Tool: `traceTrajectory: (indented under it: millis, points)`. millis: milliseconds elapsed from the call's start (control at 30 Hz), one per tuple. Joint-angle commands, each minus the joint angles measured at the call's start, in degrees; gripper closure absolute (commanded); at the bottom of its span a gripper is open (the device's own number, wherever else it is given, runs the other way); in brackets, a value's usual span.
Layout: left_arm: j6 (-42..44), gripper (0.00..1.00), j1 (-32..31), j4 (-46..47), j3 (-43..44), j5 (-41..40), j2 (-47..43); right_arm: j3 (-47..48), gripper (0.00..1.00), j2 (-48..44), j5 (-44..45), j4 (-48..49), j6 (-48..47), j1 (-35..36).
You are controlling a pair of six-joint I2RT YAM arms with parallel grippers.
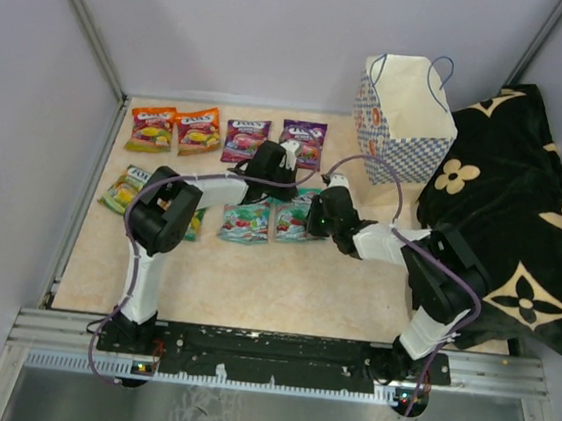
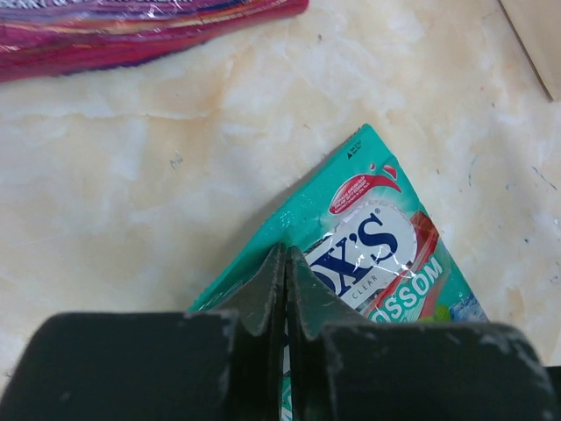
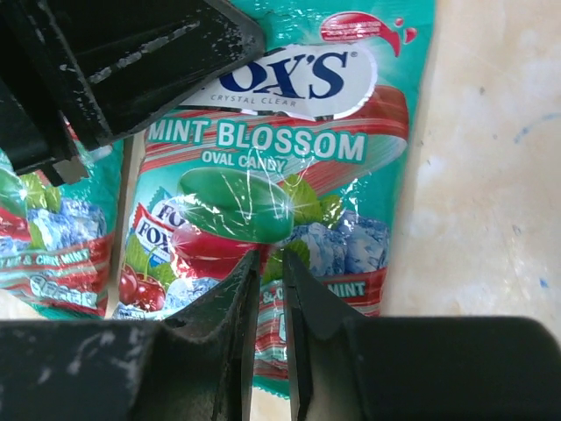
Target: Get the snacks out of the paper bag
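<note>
The table (image 1: 283, 291) is bare along its near edge, in front of the arm bases. A black cloth (image 1: 521, 226) covers its right edge, and the paper bag (image 1: 403, 118) stands upright at the far right corner, touching the cloth. Two orange packets (image 1: 152, 127) and two purple packets (image 1: 303, 143) lie in a row along the far edge, two teal packets (image 1: 247, 222) sit side by side mid-table, and two green packets lie at the left, partly under the left arm. Both grippers hang over the right-hand teal one: the left gripper (image 2: 286, 259) has its jaws pressed together at the logo end, and the right gripper (image 3: 270, 263) has its jaws slightly apart above the middle.
</note>
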Motion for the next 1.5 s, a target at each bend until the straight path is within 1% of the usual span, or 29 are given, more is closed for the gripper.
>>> traceTrajectory:
  millis: [0,67,167,233,267,300,333,400,433,467,533,633,667,700,733,767,800,867,933,1000,1133,1233,1333,1467]
  points:
    - [-0.2,0.95,-1.5,-3.8,-4.5,0.8,-0.2,-3.7,0.82,-2.7,3.3,-8.0,0.9,0.4]
    - [-0.4,0.96,-1.6,-3.0,-5.2,0.9,-0.6,-3.8,0.82,-5.5,4.1,-8.7,0.7,0.4]
    - [-0.1,0.95,-1.6,-3.0,-4.4,1.3,-1.0,-3.3,0.81,-6.1,5.2,-9.8,-0.1,0.4]
    - [0.4,0.91,-1.6,-4.5,-2.6,2.0,-1.4,-2.2,0.8,-6.3,5.7,-11.0,-0.9,0.4]
    - [0.8,0.84,-1.6,-5.3,-1.7,2.1,-2.2,-1.7,0.79,-6.6,5.6,-11.5,-1.3,0.4]
    - [1.4,0.74,-1.5,-6.1,-1.1,2.2,-2.8,-1.3,0.78,-7.0,5.5,-11.7,-1.8,0.4]
    - [1.8,0.61,-1.4,-6.8,-0.7,2.1,-4.8,-0.9,0.75,-7.7,5.1,-12.0,-2.2,0.4]
    - [3.0,0.39,-1.3,-8.1,-0.6,0.9,-8.6,0.1,0.69,-9.3,4.5,-12.7,-3.0,0.4]
    - [3.2,0.32,-1.1,-8.8,-0.8,-0.3,-10.8,0.7,0.65,-10.2,4.4,-13.2,-3.3,0.4]
    - [3.3,0.28,-0.9,-9.1,-1.5,-1.3,-12.6,1.3,0.6,-11.1,4.5,-13.8,-3.9,0.4]
    - [3.7,0.23,-0.6,-10.2,-2.7,-2.8,-15.9,3.0,0.48,-13.5,5.0,-15.5,-5.4,0.4]
    - [3.4,0.21,-0.2,-11.7,-5.7,-4.3,-20.3,4.7,0.17,-17.1,4.9,-17.1,-7.2,0.4]
    - [3.1,0.2,-0.1,-11.7,-7.1,-4.7,-22.1,4.8,0.09,-18.3,4.4,-17.2,-7.6,0.4]
    - [2.6,0.18,0.0,-11.5,-8.9,-5.1,-24.8,4.9,0.04,-19.7,3.5,-17.1,-7.9,0.4]
    - [2.0,0.17,0.2,-10.8,-10.9,-5.5,-27.0,4.8,0.01,-21.2,2.7,-16.9,-8.1,0.3]
    - [1.4,0.05,0.4,-10.1,-13.2,-5.9,-29.7,4.4,0.01,-22.7,1.6,-16.4,-8.5,0.2]
    - [0.5,0.01,0.8,-9.4,-15.4,-6.2,-32.4,3.7,0.01,-24.4,0.4,-15.7,-8.7,0.2]
    - [-1.8,0.0,2.5,-7.3,-21.1,-5.2,-38.1,2.2,0.01,-27.6,-0.6,-14.8,-9.2,0.2]
    - [-3.9,0.0,4.4,-6.5,-24.9,-3.9,-43.4,0.9,0.01,-30.5,-1.0,-14.9,-9.9,0.0]
    - [-5.9,0.0,7.1,-8.6,-27.2,-3.2,-48.4,-0.3,0.01,-33.1,-0.9,-15.7,-10.8,-0.2]
    - [-8.5,0.0,12.1,-13.2,-30.1,-2.9,-57.3,-4.7,0.01,-40.2,2.4,-17.0,-10.4,-0.3]
    - [-7.9,0.0,14.7,-14.9,-32.0,-2.8,-61.9,-9.5,0.01,-46.1,5.4,-16.2,-8.3,-0.5]
    - [-6.7,0.0,15.0,-13.5,-34.8,-4.7,-65.5,-13.0,0.01,-51.3,9.9,-16.3,-7.4,-0.4]
    - [-6.2,0.0,15.0,-10.1,-36.3,-1.6,-68.3,-16.3,0.01,-56.4,14.7,-15.7,-7.7,-0.5]
